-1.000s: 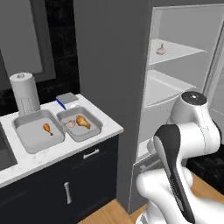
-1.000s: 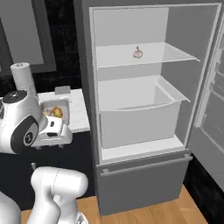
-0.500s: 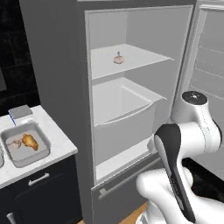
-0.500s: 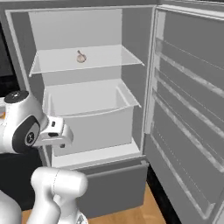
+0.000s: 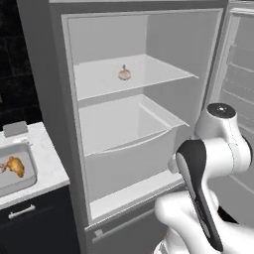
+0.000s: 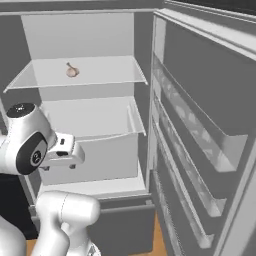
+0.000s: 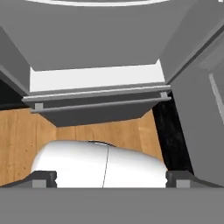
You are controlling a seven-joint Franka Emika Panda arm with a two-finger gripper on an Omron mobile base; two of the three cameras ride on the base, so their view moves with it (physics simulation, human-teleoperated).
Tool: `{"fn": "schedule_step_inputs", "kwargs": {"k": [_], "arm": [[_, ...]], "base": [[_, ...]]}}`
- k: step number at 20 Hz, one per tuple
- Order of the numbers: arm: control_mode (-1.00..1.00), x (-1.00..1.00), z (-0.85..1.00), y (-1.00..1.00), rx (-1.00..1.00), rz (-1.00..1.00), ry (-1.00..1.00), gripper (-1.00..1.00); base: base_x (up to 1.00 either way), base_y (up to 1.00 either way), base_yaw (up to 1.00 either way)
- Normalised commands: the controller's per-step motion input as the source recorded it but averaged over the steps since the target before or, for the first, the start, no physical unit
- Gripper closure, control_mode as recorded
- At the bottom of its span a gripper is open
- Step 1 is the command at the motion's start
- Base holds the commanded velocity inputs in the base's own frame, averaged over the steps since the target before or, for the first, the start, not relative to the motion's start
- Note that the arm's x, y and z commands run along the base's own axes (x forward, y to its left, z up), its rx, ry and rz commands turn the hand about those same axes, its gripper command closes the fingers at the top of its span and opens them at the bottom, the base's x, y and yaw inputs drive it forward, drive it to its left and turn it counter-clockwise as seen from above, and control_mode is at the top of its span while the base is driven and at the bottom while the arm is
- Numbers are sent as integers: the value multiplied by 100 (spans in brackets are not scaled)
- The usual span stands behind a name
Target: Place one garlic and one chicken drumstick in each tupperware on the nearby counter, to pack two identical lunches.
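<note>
One garlic (image 5: 124, 73) lies on the upper shelf of the open fridge, also seen as the garlic (image 6: 72, 70) from the other side. At the far left, a tupperware (image 5: 32, 167) on the white counter (image 5: 50, 167) holds a chicken drumstick (image 5: 15, 166). My gripper (image 6: 58, 167) hangs low in front of the fridge drawer, pointing down, well below the garlic. In the hand view the gripper (image 7: 111, 179) is open, its tips wide apart with nothing between them, over the wooden floor and the fridge's bottom edge.
A large pale drawer (image 5: 130, 149) sits under the garlic shelf. The fridge door (image 6: 200, 135) stands open on the right with several door shelves. A small grey-blue block (image 5: 15, 128) rests at the back of the counter.
The whole picture has swung from the counter to the fridge, so the base has moved. The arm keeps its pose and the gripper stays open.
</note>
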Motion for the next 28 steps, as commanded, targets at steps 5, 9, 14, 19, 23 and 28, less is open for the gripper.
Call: {"fn": "schedule_step_inputs", "kwargs": {"k": [5,9,14,19,23,28], "arm": [[100,0,0,0,0,0,0,-100],[100,0,0,0,0,0,0,-100],[100,0,0,0,0,0,0,-100],[100,0,0,0,0,0,0,-100],[100,0,0,0,0,0,0,-100],[-100,-6,63,0,-6,2,-48,-100]], "base": [[23,-4,34],[54,-20,34],[70,-38,19],[9,-15,0],[-4,0,0],[0,0,0]]}}
